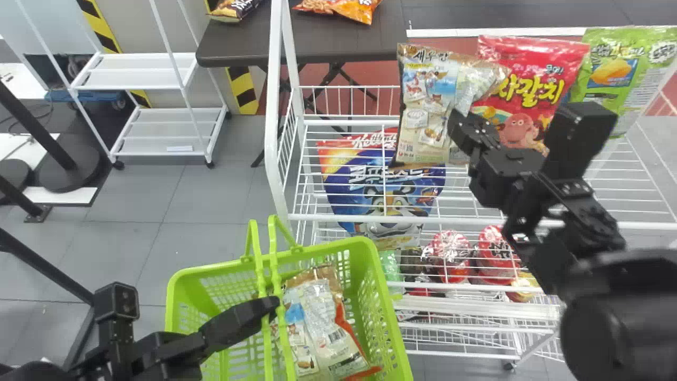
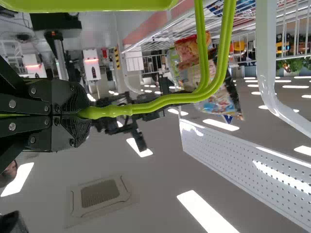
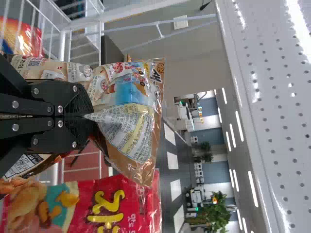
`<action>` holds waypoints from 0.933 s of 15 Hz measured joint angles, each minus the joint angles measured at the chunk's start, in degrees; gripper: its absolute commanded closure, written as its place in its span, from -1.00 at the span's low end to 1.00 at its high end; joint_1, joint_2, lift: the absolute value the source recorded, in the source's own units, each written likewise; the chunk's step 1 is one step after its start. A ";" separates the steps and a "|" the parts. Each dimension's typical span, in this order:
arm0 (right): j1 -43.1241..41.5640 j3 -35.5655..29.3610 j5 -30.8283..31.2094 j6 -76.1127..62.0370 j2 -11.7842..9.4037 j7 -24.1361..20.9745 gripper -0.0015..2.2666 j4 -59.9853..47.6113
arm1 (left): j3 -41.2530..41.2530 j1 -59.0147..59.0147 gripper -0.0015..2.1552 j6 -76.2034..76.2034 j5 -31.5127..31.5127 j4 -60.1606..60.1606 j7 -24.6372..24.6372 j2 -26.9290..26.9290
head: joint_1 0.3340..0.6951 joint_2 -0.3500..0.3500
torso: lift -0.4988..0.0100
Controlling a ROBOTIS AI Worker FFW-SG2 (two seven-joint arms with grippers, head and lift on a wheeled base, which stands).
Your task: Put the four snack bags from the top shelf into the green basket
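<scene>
Gripping the brown bag [image 1: 426, 100], your right claw [image 3: 91, 116] has the red bag [image 1: 534, 74] and green bag [image 1: 629, 69] left beside it, the basket [image 1: 333, 246] below part-filled

The brown bag [image 1: 424, 116], red bag [image 1: 534, 79] and green bag [image 1: 634, 79] are upright, side by side. A creased bag lies in the green basket [image 1: 328, 247].

Looking down, the head view shares the brown snack bag [image 1: 427, 108] with the closer right wrist view.

Green basket [image 1: 344, 246] cut off at btm edge, green bag [image 1: 650, 74] at upper R edge; red bag [image 1: 539, 69] partly hidden behind R pincer [image 1: 456, 117].
</scene>
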 measured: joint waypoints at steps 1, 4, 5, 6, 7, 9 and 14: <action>3.18 -0.04 -0.80 2.50 -0.46 0.60 0.99 -4.38 | 0.02 -0.23 0.99 0.00 -0.05 0.16 0.00 0.05 | 1.00 0.23 | 0.96; 11.85 0.66 -3.55 9.01 -2.49 1.18 0.99 -14.97 | 0.03 -0.85 0.99 0.00 -0.16 0.50 0.00 0.18 | 1.00 0.31 | 0.96; 13.49 1.10 -4.76 11.89 -3.28 1.22 0.99 -17.22 | 0.00 -0.96 0.99 0.00 -0.21 0.55 0.00 0.18 | 1.00 0.35 | 0.96; 14.93 2.01 -6.17 16.58 -4.21 1.26 0.99 -19.54 | -0.08 -1.09 0.99 0.00 -0.26 0.56 0.00 0.18 | 1.00 0.40 | 0.96; 15.48 2.84 -7.00 20.76 -4.60 1.27 0.99 -20.78 | -0.16 -1.15 0.99 0.01 -0.27 0.56 0.00 0.16 | 1.00 0.53 | 0.96; 16.03 4.63 -8.71 27.87 -4.99 1.32 0.99 -22.02 | -0.19 -1.19 0.99 0.14 -0.24 0.55 0.00 0.16 | 1.00 0.65 | 0.96; 15.14 9.07 -11.27 36.44 -5.37 1.22 0.99 -20.93 | -0.27 -1.07 0.99 0.16 -0.12 0.52 0.00 0.18 | 1.00 0.95 | 0.96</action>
